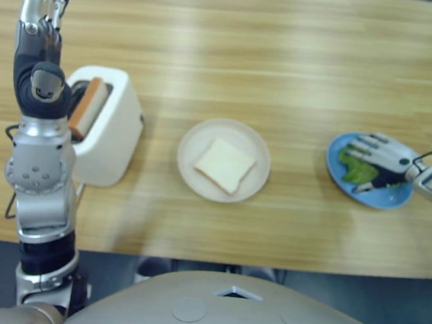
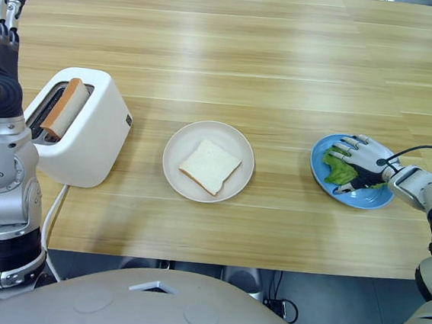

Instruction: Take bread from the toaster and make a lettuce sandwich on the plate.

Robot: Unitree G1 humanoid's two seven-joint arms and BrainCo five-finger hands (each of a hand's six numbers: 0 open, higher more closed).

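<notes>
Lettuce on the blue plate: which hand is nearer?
Right. The right hand is directly over the lettuce on the blue plate. The left hand is raised upright beside the toaster, far to the lettuce's left.

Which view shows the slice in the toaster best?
Right eye view: the brown-crusted bread slice stands clear in the white toaster. In the left eye view, the left arm hides the toaster's left side.
</notes>
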